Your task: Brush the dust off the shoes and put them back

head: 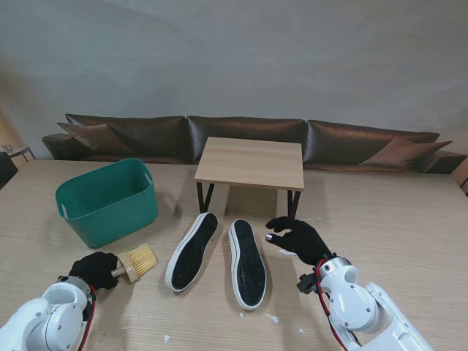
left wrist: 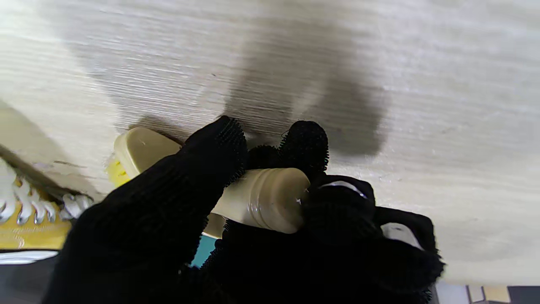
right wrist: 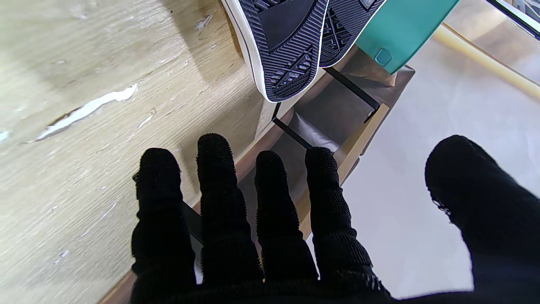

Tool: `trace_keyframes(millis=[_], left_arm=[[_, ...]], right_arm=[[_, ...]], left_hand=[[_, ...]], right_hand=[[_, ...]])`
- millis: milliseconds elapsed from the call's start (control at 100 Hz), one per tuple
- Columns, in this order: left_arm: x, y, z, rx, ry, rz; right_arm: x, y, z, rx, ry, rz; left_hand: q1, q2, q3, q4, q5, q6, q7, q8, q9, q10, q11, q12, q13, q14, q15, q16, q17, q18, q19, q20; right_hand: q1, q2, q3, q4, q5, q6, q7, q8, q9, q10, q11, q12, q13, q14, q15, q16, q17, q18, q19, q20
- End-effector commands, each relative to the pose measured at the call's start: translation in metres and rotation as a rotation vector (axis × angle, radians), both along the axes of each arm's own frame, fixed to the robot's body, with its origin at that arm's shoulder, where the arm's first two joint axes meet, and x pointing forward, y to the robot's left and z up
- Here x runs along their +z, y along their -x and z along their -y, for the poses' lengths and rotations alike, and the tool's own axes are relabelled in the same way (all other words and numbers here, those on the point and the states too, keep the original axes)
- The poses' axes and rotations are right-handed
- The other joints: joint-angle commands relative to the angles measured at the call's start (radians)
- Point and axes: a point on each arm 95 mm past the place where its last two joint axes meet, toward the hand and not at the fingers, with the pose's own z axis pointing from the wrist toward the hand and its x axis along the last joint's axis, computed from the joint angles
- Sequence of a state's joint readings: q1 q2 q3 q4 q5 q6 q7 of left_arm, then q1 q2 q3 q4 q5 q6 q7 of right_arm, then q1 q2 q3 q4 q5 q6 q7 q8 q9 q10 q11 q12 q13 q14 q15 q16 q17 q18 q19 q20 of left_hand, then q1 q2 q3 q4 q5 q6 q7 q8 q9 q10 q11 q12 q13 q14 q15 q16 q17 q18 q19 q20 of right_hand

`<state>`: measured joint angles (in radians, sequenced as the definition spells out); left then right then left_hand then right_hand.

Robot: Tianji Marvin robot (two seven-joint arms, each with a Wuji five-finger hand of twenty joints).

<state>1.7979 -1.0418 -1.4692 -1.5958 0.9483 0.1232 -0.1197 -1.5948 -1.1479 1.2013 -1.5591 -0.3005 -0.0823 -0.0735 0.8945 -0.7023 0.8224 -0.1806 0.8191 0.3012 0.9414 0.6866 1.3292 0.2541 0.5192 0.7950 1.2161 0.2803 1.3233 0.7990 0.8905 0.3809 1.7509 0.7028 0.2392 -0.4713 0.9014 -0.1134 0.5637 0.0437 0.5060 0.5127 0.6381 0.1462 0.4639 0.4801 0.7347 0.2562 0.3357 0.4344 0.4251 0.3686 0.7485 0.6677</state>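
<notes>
Two shoes lie sole-up side by side in the middle of the table: the left shoe (head: 191, 250) and the right shoe (head: 246, 262), dark soles with white rims (right wrist: 282, 46). My left hand (head: 93, 269), in a black glove, is shut on the cream handle (left wrist: 257, 198) of a brush (head: 135, 262) whose pale bristles point toward the shoes. My right hand (head: 298, 238) hovers just right of the right shoe, fingers (right wrist: 219, 198) spread and holding nothing.
A teal plastic bin (head: 108, 202) stands at the left, farther from me than the brush. A small wooden stand with black legs (head: 250, 162) sits behind the shoes. White scraps (head: 272, 318) dot the table near me. A brown sofa lines the back.
</notes>
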Motion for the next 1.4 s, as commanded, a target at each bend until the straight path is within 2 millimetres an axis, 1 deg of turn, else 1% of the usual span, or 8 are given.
trace_keyframes(millis=[0, 310, 750, 1110, 1230, 1290, 1320, 1390], left_arm=[[-0.005, 0.009, 0.003, 0.010, 0.007, -0.017], [0.012, 0.022, -0.001, 0.026, 0.034, 0.042], [0.042, 0.021, 0.005, -0.007, 0.099, 0.113], [0.047, 0.024, 0.006, 0.000, 0.106, 0.081], [0.044, 0.025, 0.008, 0.006, 0.100, 0.020], [0.043, 0.025, 0.009, 0.012, 0.101, -0.005], [0.042, 0.025, 0.009, 0.016, 0.102, -0.018], [0.042, 0.025, 0.011, 0.024, 0.104, -0.044]], right_arm=[[-0.004, 0.003, -0.003, 0.017, 0.001, -0.018], [-0.006, 0.004, -0.004, 0.025, -0.008, -0.033], [-0.009, 0.003, -0.006, 0.027, -0.010, -0.041], [-0.010, 0.001, -0.006, 0.023, -0.011, -0.043], [-0.011, 0.001, -0.006, 0.025, -0.010, -0.043], [-0.011, 0.001, -0.007, 0.024, -0.011, -0.043], [-0.011, 0.001, -0.007, 0.023, -0.012, -0.043], [-0.011, 0.000, -0.007, 0.023, -0.012, -0.043]], left_hand=[[0.124, -0.031, 0.049, -0.025, 0.062, -0.043, 0.095, 0.023, 0.074, -0.001, 0.042, -0.009, 0.052, -0.031, 0.081, -0.011, 0.043, -0.074, 0.065, -0.025], [0.131, -0.029, 0.045, -0.022, 0.064, -0.038, 0.087, 0.028, 0.072, 0.003, 0.043, -0.012, 0.051, -0.029, 0.069, -0.015, 0.036, -0.063, 0.049, -0.024], [0.136, -0.031, 0.040, -0.020, 0.071, -0.032, 0.078, 0.035, 0.073, 0.005, 0.045, -0.012, 0.051, -0.027, 0.063, -0.016, 0.033, -0.055, 0.038, -0.018], [0.138, -0.030, 0.042, -0.020, 0.073, -0.031, 0.069, 0.042, 0.072, 0.007, 0.052, -0.009, 0.051, -0.023, 0.063, -0.013, 0.026, -0.044, 0.024, -0.014], [0.149, 0.003, 0.036, -0.002, 0.045, -0.033, 0.068, 0.071, 0.058, 0.029, 0.071, 0.024, 0.049, -0.007, 0.058, -0.004, -0.034, -0.056, 0.035, 0.026], [0.156, 0.027, 0.031, 0.013, 0.024, -0.031, 0.069, 0.088, 0.050, 0.042, 0.082, 0.056, 0.047, 0.007, 0.063, 0.023, -0.072, -0.064, 0.053, 0.056], [0.159, 0.040, 0.029, 0.022, 0.013, -0.029, 0.073, 0.096, 0.045, 0.059, 0.083, 0.064, 0.046, 0.014, 0.068, 0.039, -0.093, -0.067, 0.063, 0.069], [0.164, 0.059, 0.022, 0.036, -0.003, -0.024, 0.080, 0.103, 0.038, 0.068, 0.094, 0.090, 0.045, 0.026, 0.081, 0.072, -0.111, -0.061, 0.058, 0.082]], right_hand=[[0.006, 0.028, 0.021, 0.028, -0.001, -0.004, 0.019, -0.011, 0.022, 0.009, 0.002, -0.015, 0.031, 0.002, 0.009, 0.013, -0.120, -0.001, 0.030, 0.013], [0.008, 0.035, 0.020, 0.027, -0.003, 0.001, 0.021, -0.013, 0.020, 0.012, 0.003, -0.016, 0.030, 0.005, 0.010, 0.013, -0.120, 0.000, 0.034, 0.011], [0.008, 0.037, 0.020, 0.027, -0.004, 0.002, 0.023, -0.016, 0.019, 0.013, 0.005, -0.017, 0.030, 0.005, 0.011, 0.013, -0.121, -0.001, 0.038, 0.007], [0.008, 0.038, 0.019, 0.027, -0.002, 0.003, 0.024, -0.018, 0.018, 0.013, 0.005, -0.018, 0.029, 0.007, 0.012, 0.012, -0.121, 0.000, 0.041, 0.005], [0.008, 0.039, 0.019, 0.027, -0.002, 0.002, 0.024, -0.018, 0.019, 0.014, 0.005, -0.017, 0.029, 0.005, 0.012, 0.012, -0.122, -0.001, 0.042, 0.004], [0.008, 0.039, 0.019, 0.027, -0.002, 0.003, 0.024, -0.019, 0.018, 0.014, 0.005, -0.018, 0.029, 0.007, 0.012, 0.012, -0.122, -0.001, 0.042, 0.004], [0.007, 0.038, 0.019, 0.028, -0.002, 0.003, 0.024, -0.019, 0.018, 0.014, 0.005, -0.018, 0.028, 0.005, 0.011, 0.012, -0.122, -0.001, 0.042, 0.004], [0.007, 0.039, 0.019, 0.027, -0.003, 0.001, 0.024, -0.019, 0.018, 0.014, 0.005, -0.018, 0.028, 0.007, 0.011, 0.012, -0.122, -0.001, 0.042, 0.003]])
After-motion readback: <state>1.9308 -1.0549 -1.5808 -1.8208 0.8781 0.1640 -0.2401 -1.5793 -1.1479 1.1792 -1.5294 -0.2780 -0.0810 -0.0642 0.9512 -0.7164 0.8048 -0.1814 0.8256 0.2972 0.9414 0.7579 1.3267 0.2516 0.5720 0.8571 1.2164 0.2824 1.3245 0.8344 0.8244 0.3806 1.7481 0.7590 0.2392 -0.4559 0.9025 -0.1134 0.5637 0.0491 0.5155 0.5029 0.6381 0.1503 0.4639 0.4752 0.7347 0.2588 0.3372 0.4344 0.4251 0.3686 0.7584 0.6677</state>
